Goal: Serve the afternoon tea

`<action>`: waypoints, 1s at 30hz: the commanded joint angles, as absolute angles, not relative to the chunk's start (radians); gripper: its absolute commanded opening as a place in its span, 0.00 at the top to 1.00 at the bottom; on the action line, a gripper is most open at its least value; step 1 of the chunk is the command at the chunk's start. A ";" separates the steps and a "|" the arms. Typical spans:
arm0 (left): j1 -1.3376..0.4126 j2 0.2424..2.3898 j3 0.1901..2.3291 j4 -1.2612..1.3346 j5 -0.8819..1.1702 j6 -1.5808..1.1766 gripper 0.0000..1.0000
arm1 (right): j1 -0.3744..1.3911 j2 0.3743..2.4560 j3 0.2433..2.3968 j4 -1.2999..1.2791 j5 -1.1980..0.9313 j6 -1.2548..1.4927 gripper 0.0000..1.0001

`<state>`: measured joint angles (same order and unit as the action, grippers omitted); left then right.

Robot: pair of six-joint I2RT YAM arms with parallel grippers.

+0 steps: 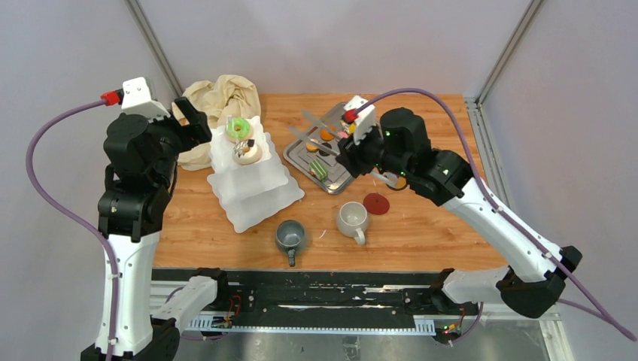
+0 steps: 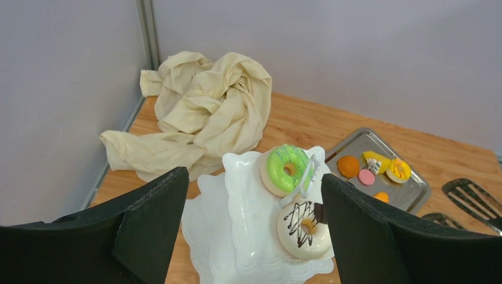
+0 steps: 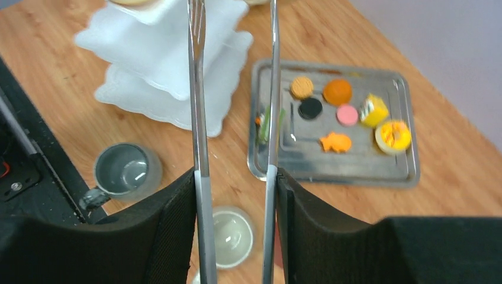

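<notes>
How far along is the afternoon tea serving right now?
Early on. Done: a green doughnut and a white chocolate-drizzled doughnut sit on the top tier of the white stand. In hand: the right fingers clamp metal tongs, seemingly empty, by the steel tray; the left fingers are open by the stand. Left: the tray's pastries are unserved, and the grey mug and white mug stand empty on the table.
</notes>
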<state>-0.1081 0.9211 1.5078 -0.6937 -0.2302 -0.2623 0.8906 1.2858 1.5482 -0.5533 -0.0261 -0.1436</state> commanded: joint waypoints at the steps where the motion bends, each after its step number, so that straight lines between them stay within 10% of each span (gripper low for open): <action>1: -0.114 0.936 1.516 -0.706 -0.216 -0.270 0.13 | 0.693 1.211 1.416 -0.523 -0.142 0.048 0.54; 30: -0.114 0.835 1.373 -0.855 -0.348 -0.301 0.13 | 0.534 1.589 1.304 -0.553 -0.280 0.095 0.52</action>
<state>-0.1081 0.8570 1.3899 -0.8574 -0.3286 -0.2924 0.5320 1.5864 1.2694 -0.5800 -0.2691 0.0868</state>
